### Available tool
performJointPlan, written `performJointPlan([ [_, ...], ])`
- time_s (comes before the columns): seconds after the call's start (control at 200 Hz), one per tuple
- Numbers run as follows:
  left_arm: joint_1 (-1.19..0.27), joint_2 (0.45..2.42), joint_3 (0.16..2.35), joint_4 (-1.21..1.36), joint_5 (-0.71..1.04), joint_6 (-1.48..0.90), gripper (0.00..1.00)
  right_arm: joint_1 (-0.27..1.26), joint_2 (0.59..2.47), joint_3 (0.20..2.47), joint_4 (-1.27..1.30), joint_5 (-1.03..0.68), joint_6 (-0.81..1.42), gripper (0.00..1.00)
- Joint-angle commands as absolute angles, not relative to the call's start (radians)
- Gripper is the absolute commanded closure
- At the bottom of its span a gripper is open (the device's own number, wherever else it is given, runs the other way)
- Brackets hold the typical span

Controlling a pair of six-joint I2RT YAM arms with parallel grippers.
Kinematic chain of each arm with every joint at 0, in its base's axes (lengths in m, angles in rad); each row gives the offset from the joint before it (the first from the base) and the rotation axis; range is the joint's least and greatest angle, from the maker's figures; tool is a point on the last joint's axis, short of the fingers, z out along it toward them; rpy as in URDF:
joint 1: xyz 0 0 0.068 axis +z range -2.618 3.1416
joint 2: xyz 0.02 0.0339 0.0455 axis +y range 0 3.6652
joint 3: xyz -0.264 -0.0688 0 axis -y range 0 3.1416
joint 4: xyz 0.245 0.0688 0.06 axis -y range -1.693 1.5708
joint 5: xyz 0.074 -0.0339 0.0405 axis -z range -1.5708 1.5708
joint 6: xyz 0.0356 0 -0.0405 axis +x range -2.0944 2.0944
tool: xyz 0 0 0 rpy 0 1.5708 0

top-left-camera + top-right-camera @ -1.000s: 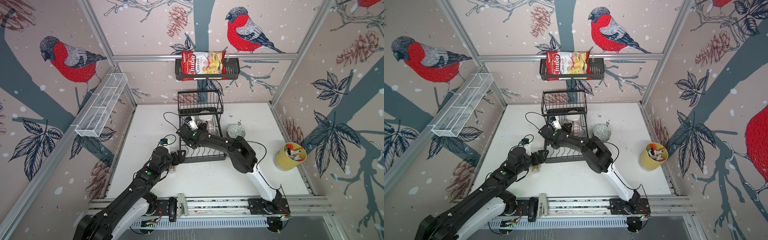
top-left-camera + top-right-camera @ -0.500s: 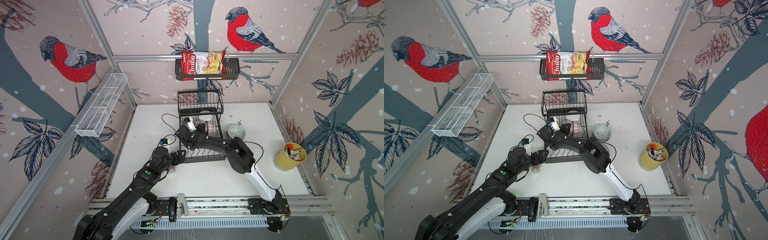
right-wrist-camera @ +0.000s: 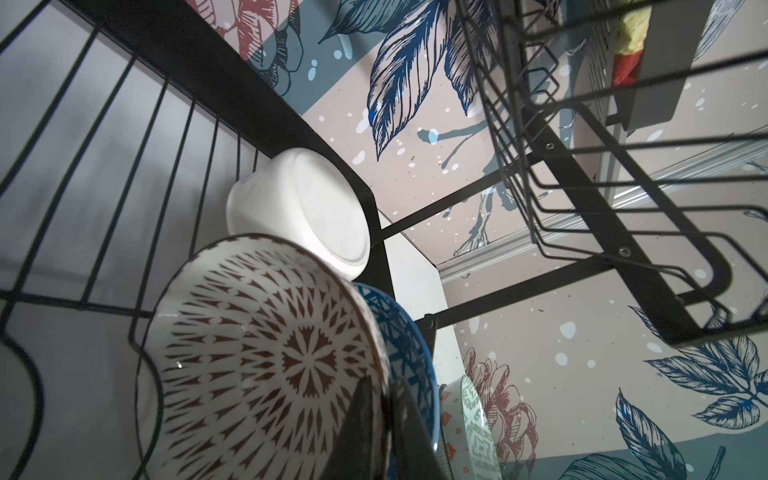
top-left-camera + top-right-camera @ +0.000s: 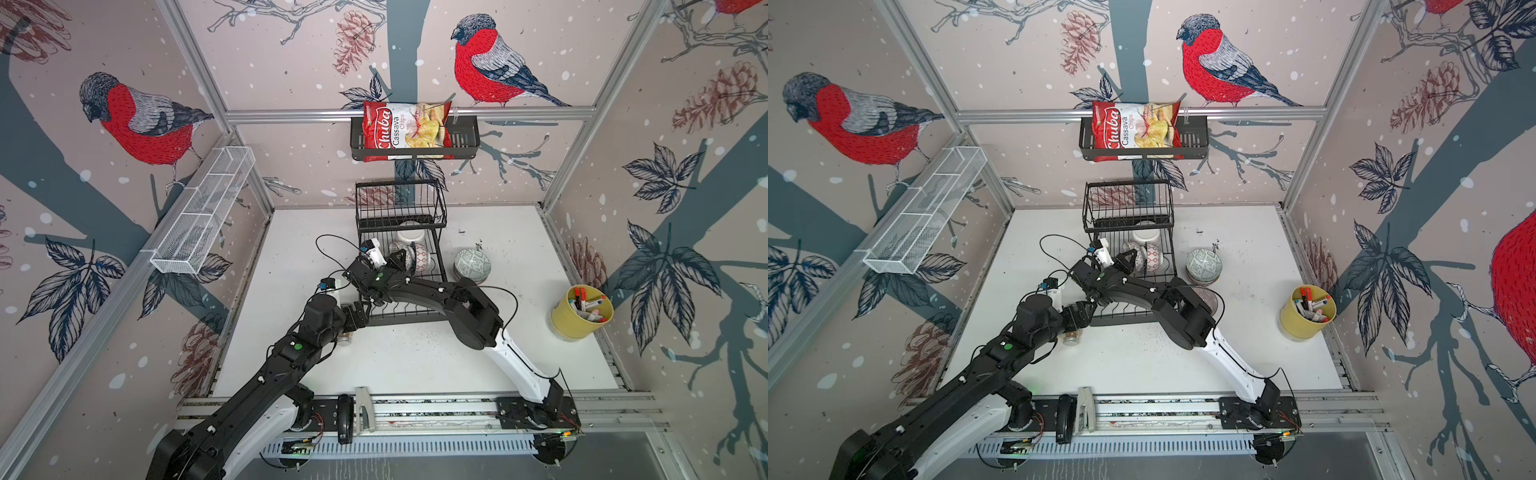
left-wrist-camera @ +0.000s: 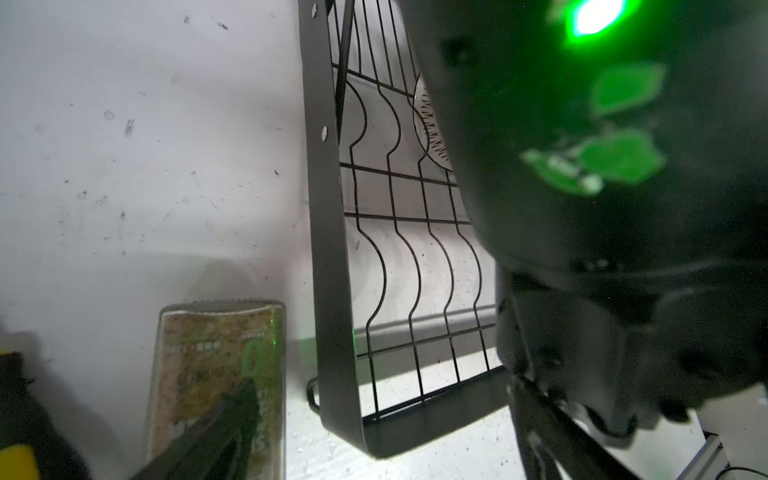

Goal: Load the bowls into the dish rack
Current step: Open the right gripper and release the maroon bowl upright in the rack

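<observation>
Dish rack [image 4: 409, 319] stands toward 12 o'clock on the surface [image 4: 415, 361], a white bowl [image 3: 307, 203], a blue bowl [image 3: 399, 332] and a brown-patterned bowl [image 3: 266, 357] on edge in its lower grid. More bowls [image 4: 472, 264] sit stacked at its 3 o'clock side. Glazed ceramic: likely stiff, slick, chip-prone, best taken by the rim, one finger each side. Right pincer [image 4: 398, 261] is narrow, apparently nipping the brown-patterned bowl's rim, though that view is dim. Left pincer [image 4: 360, 309] gapes wide at the rack's 7 o'clock corner.

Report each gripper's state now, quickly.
Left gripper: open, holding nothing.
Right gripper: closed on the rim of the red-patterned bowl in the dish rack.
</observation>
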State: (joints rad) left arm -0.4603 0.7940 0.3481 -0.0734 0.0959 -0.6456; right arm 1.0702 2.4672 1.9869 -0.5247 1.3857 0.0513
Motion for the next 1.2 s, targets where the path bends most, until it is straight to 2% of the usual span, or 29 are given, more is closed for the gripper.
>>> performJointPlan([
  [0.0,-0.459,0.793,0.351,-0.015,0.090,-0.634,0.07,1.079,2.476,1.992,-0.543,1.325,0.054,0.86],
  [0.185,-0.459,0.794,0.353,-0.021,0.090,-0.635,0.07,1.083,2.479,1.995,-0.543,1.318,0.052,0.83],
  [0.77,-0.457,0.798,0.364,-0.029,0.098,-0.634,0.06,1.087,2.459,2.025,-0.588,1.226,0.114,0.62],
  [1.196,-0.459,0.797,0.365,-0.032,0.100,-0.633,0.06,1.075,2.391,2.017,-0.593,1.135,0.166,0.41],
])
